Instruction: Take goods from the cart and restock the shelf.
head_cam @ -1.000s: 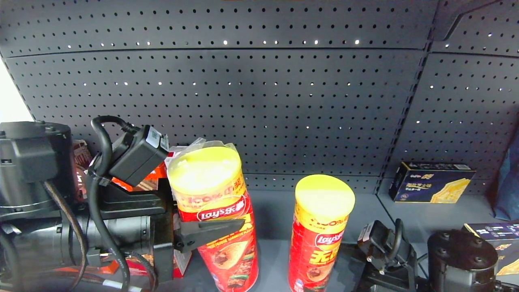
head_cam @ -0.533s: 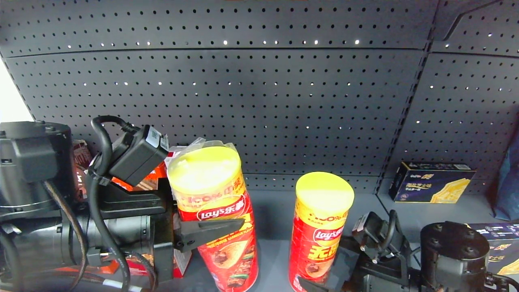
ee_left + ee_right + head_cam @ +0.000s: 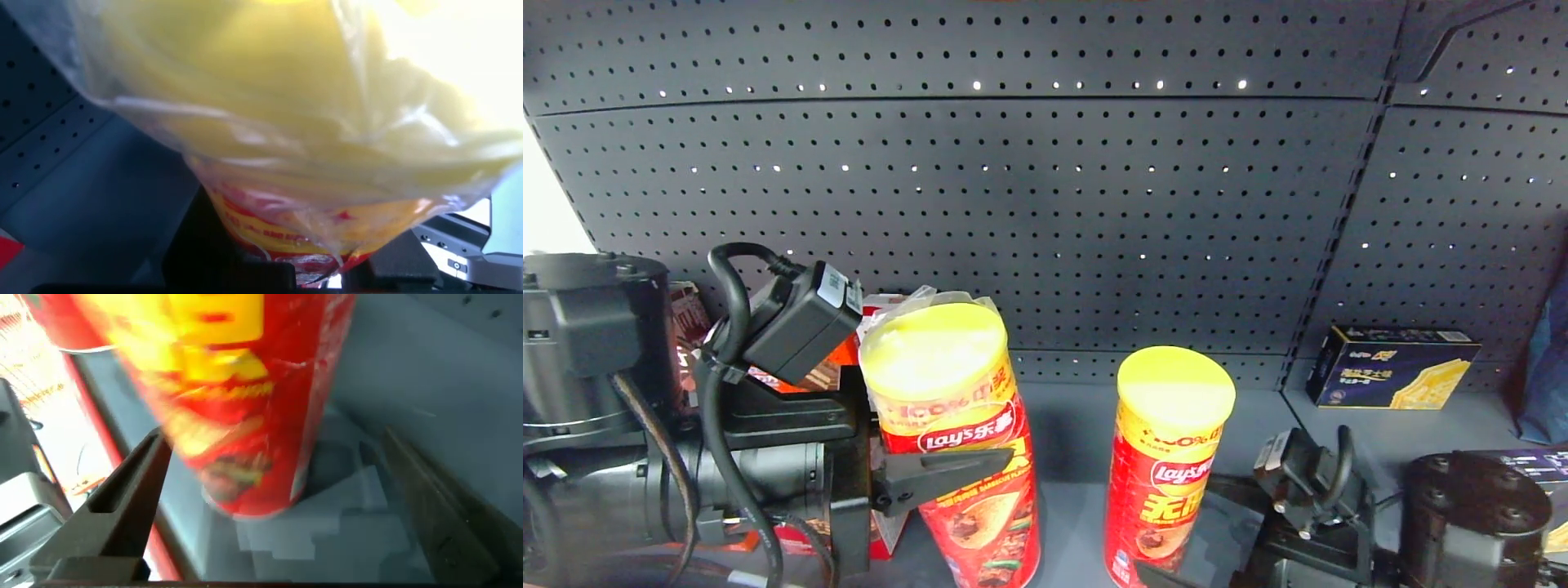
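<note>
Red packs [image 3: 845,353] behind left can [image 3: 952,425]; dark box [image 3: 1392,367] (far right) beside pegboard [image 3: 1045,229]

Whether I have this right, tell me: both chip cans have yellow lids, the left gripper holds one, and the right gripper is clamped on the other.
Not quite. The right gripper is open: the right wrist view shows its fingers apart from the right chip can, which stands on the shelf. The rest holds: both lids are yellow, and the left gripper holds the left chip can.
</note>
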You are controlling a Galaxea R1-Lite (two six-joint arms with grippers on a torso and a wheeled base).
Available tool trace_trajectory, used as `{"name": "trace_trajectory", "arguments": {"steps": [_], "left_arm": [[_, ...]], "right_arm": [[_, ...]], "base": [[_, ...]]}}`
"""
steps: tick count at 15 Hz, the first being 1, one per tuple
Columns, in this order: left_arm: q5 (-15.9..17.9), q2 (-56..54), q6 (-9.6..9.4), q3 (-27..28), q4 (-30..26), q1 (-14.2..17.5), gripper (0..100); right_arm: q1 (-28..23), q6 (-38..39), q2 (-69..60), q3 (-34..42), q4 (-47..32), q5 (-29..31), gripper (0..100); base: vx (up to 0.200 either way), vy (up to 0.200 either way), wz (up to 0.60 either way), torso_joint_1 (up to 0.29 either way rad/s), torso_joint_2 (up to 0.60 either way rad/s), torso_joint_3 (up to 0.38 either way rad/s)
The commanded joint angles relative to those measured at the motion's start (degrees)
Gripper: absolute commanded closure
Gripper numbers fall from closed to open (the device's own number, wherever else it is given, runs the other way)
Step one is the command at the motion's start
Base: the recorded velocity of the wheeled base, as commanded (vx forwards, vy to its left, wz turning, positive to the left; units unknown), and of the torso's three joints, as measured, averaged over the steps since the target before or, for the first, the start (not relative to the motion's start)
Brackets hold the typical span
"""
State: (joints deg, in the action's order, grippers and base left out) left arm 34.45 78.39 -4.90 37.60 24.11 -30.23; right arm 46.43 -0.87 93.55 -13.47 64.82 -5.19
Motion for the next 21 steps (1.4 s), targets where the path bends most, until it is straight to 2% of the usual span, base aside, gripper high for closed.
{"name": "trace_trajectory", "arguments": {"steps": [1,6,8,9,10,14,16,17,18,21], "left_arm": [[-0.1,-0.1,0.07,-0.1,0.0,0.0,100],[-0.2,-0.1,0.07,-0.2,0.0,0.0,100],[-0.3,-0.2,0.07,-0.4,0.0,0.1,100],[-0.3,-0.2,0.07,-0.4,0.0,0.1,100],[-0.3,-0.2,0.07,-0.3,0.0,0.2,100],[-0.5,-0.3,0.15,-0.2,0.1,0.3,100],[-0.5,-0.4,0.15,-0.3,0.0,0.3,100],[-0.5,-0.4,0.15,-0.3,0.1,0.3,100],[-0.5,-0.3,0.15,-0.2,0.1,0.3,100],[-0.5,-0.4,0.15,-0.2,0.1,0.2,100]], "right_arm": [[-0.6,-0.3,-9.9,4.7,0.0,-0.1,0],[-12.1,-2.9,-24.4,4.8,-0.4,0.0,0],[-19.2,-3.9,-29.4,5.1,-0.5,-0.1,0],[-20.9,-4.4,-30.7,5.1,-0.7,-0.1,0],[-25.3,-4.7,-34.4,5.6,-2.0,0.0,0],[-35.9,-4.7,-43.8,10.8,-5.6,1.9,0],[-36.9,-4.7,-52.1,13.4,-14.6,7.8,0],[-36.7,-4.5,-56.0,13.4,-18.9,8.9,0],[-36.8,-3.9,-64.3,13.4,-29.0,9.1,0],[-37.3,-2.6,-85.0,13.5,-52.1,10.3,0]], "base": [[0.0,0.0,0.0,0.0,0.0,0.0],[0.0,0.0,0.0,0.0,0.0,0.0],[0.0,0.0,0.0,0.0,0.0,0.0],[0.0,0.0,0.0,0.0,0.0,0.0],[0.0,0.0,0.0,0.0,0.0,0.0],[0.0,0.0,0.0,0.0,0.0,0.0],[0.0,0.0,0.0,0.0,0.0,0.0],[0.0,0.0,0.0,0.0,0.0,0.0],[0.0,0.0,0.0,0.0,0.0,0.0],[0.0,0.0,0.0,0.0,0.0,0.0]]}}
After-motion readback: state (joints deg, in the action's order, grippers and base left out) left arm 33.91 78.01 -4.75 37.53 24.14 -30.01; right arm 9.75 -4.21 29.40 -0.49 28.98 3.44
